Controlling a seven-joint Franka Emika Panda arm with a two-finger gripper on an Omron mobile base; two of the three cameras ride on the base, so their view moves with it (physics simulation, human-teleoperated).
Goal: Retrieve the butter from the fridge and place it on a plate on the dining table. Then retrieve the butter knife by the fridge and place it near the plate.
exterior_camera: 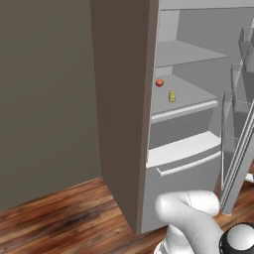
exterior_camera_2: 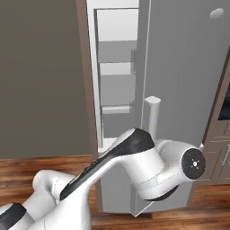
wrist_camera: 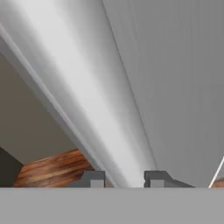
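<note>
The fridge (exterior_camera: 198,99) stands open; the fingers (wrist_camera: 124,179) are clamped on its bar handle (wrist_camera: 87,87). The butter (exterior_camera: 172,96) waits near its shelf's front edge; everything else remains.

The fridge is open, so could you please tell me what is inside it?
In the fridge, butter and a red-orange lump sit on one shelf. The drawer's contents are hidden.

Small red-orange lump (exterior_camera: 159,83) sits on a pale shelf, near its left end. Wood plank floor (exterior_camera: 59,218), reddish-brown with dark streaks. Plain grey-brown wall (exterior_camera: 44,99) on the left. Brown cabinet (exterior_camera_2: 220,148) with drawer fronts at the right edge, right base view.
</note>
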